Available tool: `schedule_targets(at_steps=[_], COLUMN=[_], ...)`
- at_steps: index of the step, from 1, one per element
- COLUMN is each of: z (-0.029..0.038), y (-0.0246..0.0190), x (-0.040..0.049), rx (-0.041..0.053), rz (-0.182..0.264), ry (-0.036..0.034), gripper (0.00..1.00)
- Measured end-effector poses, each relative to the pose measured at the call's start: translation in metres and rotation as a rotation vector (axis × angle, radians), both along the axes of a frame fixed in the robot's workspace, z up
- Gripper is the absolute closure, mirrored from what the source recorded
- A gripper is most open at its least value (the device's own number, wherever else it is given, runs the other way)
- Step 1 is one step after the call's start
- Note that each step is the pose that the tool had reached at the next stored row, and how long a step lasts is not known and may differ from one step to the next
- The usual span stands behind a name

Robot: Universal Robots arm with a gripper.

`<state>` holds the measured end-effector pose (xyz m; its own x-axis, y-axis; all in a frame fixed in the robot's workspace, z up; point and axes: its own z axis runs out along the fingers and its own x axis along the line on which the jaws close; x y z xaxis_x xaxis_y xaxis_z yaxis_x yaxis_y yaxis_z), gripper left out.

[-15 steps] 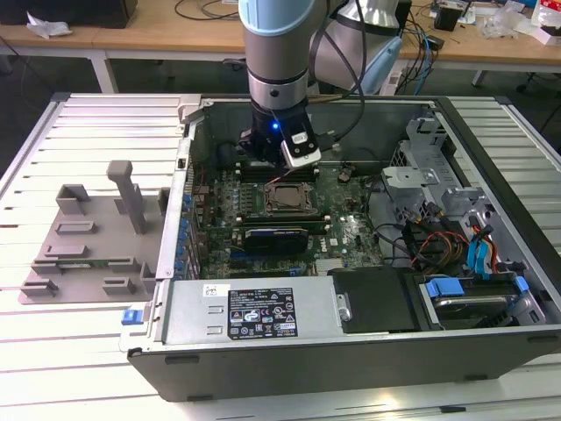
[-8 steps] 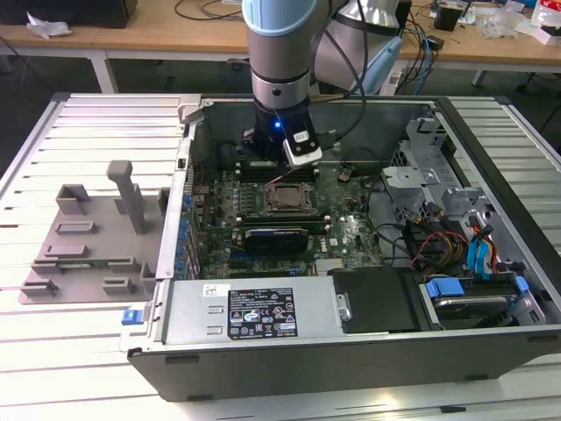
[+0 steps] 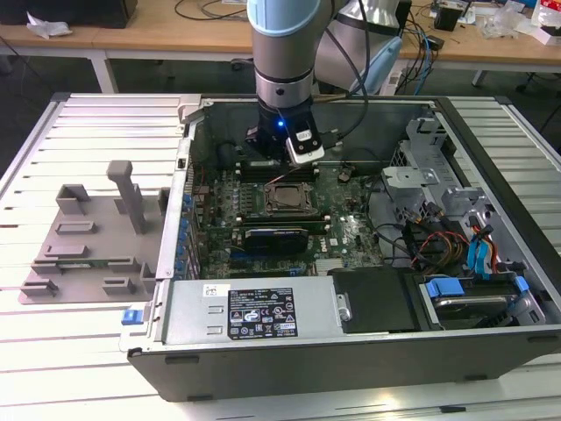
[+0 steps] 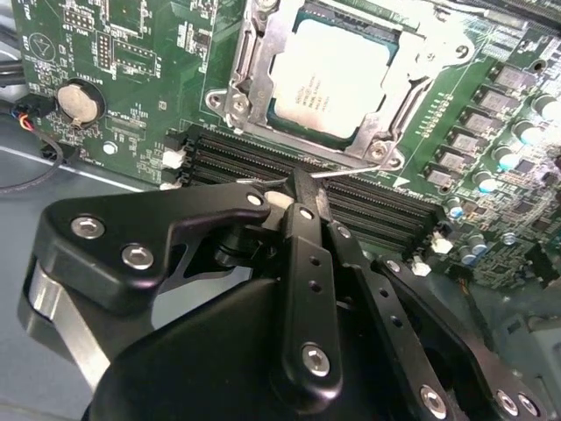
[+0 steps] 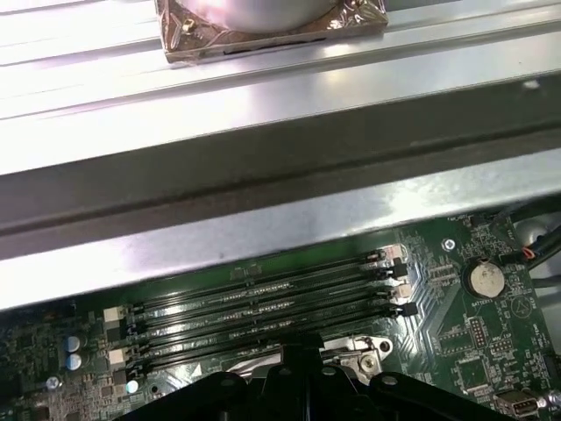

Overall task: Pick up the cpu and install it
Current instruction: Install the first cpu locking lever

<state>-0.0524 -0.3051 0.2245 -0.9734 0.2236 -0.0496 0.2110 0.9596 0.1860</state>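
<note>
Gripper [image 4: 302,189] hangs inside the open PC case [image 3: 351,351], low over the motherboard [image 3: 351,230], fingers [image 4: 308,263] closed on the thin wire lever of the cpu socket. The tip sits above the black memory slots [image 4: 368,206] just beside the socket, not touching the chip. The cpu [image 4: 329,77] lies flat in its socket, silver top up, w/ the metal socket frame [image 4: 254,83] around it (the thin wire lever [image 4: 346,171] runs along the near edge). In the exterior view the cpu [image 3: 286,198] is just below the gripper [image 3: 282,158] at board centre. Grey plastic tray [image 3: 83,246] sits on the slatted table [image 3: 88,123], well apart at the exterior view's left. In the first wrist view, memory slots [image 5: 263,307] and a coin cell [image 5: 483,279] on the board
</note>
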Motion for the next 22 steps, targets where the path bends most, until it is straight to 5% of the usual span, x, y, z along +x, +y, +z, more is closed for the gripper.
schedule_targets(at_steps=[8, 22], z=[-0.0031, -0.0059], y=[0.0015, 0.0042], x=[0.0021, 0.0021], rx=[0.0, -0.0154], rz=[-0.005, -0.012], ry=[-0.0001, 0.0], gripper=[0.89, 0.89])
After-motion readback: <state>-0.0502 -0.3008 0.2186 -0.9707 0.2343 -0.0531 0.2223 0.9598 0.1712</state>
